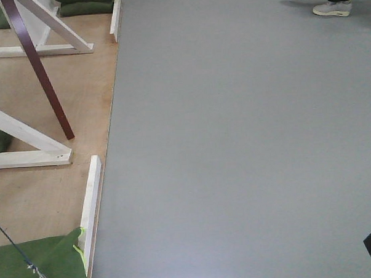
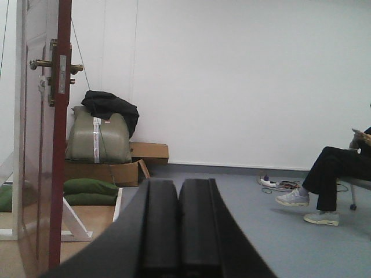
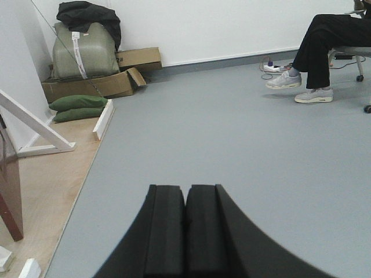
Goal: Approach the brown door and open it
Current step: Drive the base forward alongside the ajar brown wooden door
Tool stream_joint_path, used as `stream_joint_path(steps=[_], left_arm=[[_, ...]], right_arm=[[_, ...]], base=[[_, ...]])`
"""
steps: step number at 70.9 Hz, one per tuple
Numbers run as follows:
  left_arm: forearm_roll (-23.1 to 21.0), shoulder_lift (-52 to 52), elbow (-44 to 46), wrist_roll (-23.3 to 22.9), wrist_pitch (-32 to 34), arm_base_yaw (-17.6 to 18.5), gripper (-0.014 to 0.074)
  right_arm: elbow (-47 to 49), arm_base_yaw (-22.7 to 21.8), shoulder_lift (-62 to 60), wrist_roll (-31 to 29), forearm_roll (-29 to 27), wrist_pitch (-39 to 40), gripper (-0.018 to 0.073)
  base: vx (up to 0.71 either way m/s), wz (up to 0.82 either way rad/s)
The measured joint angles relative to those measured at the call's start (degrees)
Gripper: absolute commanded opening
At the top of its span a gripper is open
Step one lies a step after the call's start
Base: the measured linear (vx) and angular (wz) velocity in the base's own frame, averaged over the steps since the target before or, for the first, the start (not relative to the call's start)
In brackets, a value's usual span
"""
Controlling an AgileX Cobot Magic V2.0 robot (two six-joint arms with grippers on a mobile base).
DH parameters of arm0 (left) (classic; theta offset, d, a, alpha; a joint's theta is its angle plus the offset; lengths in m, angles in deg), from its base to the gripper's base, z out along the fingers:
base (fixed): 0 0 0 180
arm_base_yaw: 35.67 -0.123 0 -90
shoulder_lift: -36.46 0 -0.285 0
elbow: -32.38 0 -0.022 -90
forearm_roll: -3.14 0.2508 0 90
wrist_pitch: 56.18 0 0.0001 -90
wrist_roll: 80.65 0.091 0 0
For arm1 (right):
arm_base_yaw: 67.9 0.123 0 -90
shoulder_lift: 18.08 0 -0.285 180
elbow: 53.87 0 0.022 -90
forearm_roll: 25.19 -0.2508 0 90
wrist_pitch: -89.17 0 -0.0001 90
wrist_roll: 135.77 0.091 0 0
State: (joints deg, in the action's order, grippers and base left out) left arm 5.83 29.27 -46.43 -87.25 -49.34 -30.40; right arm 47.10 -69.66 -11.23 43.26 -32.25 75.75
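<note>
The brown door [image 2: 37, 174] stands at the far left of the left wrist view, seen almost edge-on and swung ajar. Its brass lever handle [image 2: 39, 63] sticks out at the upper left, with the latch plate on the door's edge. From the front view its lower edge [image 1: 41, 77] shows as a dark red-brown strip over the plywood base. A bottom corner of the door [image 3: 8, 191] shows at the left of the right wrist view. My left gripper [image 2: 178, 184] is shut and holds nothing, well short of the door. My right gripper [image 3: 185, 190] is shut over the grey floor.
White wooden braces [image 1: 32, 142] prop the door frame on a plywood base [image 1: 46, 194]. Green sandbags [image 2: 90, 191] weigh it down. Cardboard boxes [image 2: 110, 171] and a grey pack stand by the far wall. A seated person [image 3: 324, 40] and a power strip [image 2: 269, 183] are at the right.
</note>
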Motion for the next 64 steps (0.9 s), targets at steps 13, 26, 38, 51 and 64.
stream_joint_path(steps=[13,26,38,51,64], left_arm=[[0.00,0.00,0.00,0.00,0.00,0.00,0.0011],[0.00,0.00,0.00,0.00,0.00,0.00,0.0011],[0.00,0.00,0.00,0.00,0.00,0.00,0.0011],[0.00,0.00,0.00,0.00,0.00,0.00,0.0011],[0.00,0.00,0.00,0.00,0.00,0.00,0.0011]], right_arm=[[0.00,0.00,0.00,0.00,0.00,0.00,0.0000],[0.00,0.00,0.00,0.00,0.00,0.00,0.0000],[0.00,0.00,0.00,0.00,0.00,0.00,0.0000],[0.00,0.00,0.00,0.00,0.00,0.00,0.0000],[0.00,0.00,0.00,0.00,0.00,0.00,0.0000]], base=[[0.00,0.00],[0.00,0.00],[0.00,0.00],[0.00,0.00],[0.00,0.00]])
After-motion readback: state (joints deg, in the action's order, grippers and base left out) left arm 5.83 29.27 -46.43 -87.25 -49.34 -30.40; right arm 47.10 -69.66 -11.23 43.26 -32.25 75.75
